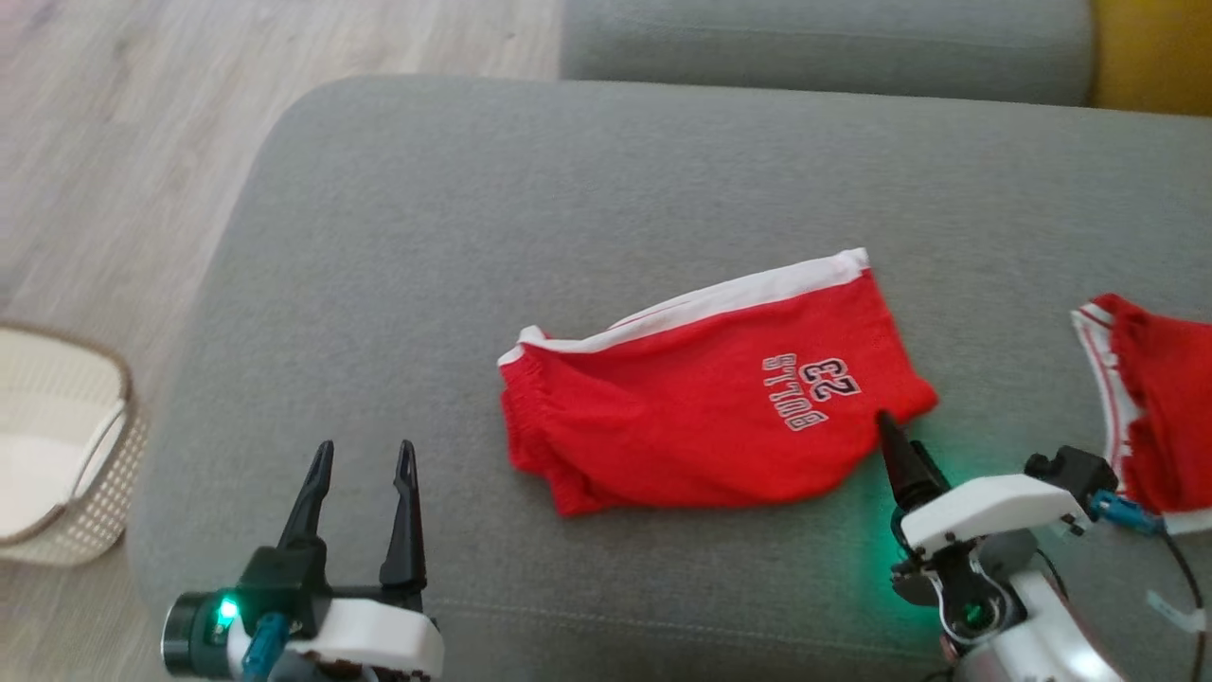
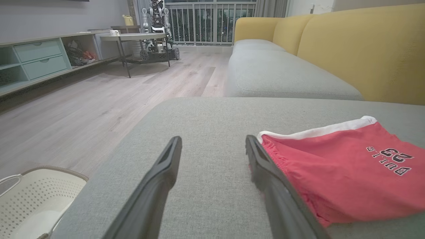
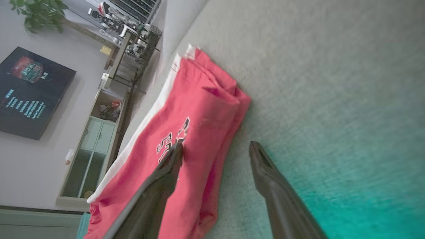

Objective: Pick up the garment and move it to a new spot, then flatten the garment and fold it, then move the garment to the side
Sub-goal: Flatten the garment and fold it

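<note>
Our left gripper (image 1: 366,450) has its fingers wide apart and holds nothing, sitting just left of the red shorts (image 1: 701,407). Our right gripper (image 3: 215,146) is spread too and grips nothing. One finger is over the shorts' near edge by the print, the other over the bare grey cushion (image 1: 568,189); we can't tell if it touches cloth. The shorts lie folded mid-cushion. Another red garment (image 1: 1160,417) sits at the right edge, and a white basket (image 1: 95,511) is on the floor to the left.

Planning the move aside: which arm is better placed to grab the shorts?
Right, probably: the right pincer, open, straddles the near edge of the shorts, one finger over the fabric. The left pincer sits over bare cushion beside them.
</note>
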Tool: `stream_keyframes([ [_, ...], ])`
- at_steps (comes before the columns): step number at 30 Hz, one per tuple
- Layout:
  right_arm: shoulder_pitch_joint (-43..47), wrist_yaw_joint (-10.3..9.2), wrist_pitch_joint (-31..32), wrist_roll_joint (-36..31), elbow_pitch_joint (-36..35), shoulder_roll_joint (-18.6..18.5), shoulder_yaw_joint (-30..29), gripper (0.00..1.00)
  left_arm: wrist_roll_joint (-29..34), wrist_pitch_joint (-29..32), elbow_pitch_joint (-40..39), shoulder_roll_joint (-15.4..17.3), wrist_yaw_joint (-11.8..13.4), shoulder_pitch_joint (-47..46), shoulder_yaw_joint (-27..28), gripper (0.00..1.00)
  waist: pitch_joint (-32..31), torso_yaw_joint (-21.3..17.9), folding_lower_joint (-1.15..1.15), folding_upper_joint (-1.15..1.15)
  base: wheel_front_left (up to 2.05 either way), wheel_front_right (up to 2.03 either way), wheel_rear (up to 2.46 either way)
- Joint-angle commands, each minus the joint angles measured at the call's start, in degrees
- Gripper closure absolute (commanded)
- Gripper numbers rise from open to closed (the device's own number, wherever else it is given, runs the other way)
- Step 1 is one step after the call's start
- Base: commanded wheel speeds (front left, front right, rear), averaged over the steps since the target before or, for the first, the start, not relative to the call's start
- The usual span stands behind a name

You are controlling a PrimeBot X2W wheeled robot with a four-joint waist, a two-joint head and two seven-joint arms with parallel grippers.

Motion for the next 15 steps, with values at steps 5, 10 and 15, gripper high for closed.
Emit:
stream_keyframes([
  [5,-7.7,-0.02,1.0,5.3,8.9,0.1,3.0,0.00,0.0,-0.7,-2.3,-0.4,0.0,-3.2,1.6,0.00,1.8,2.5,0.00,0.00,0.00,0.00,0.00],
  [10,-12.2,-0.02,0.4,6.8,15.5,0.1,4.0,0.00,-0.3,-0.7,-2.5,-0.4,0.1,-3.9,1.1,0.00,2.9,3.4,0.00,0.00,0.00,0.00,0.00],
  [15,-17.1,-0.02,-0.4,7.4,22.4,0.1,6.1,0.00,-1.0,-0.7,-2.7,-0.4,0.4,-4.9,0.2,0.00,4.1,4.3,0.00,0.00,0.00,0.00,0.00],
])
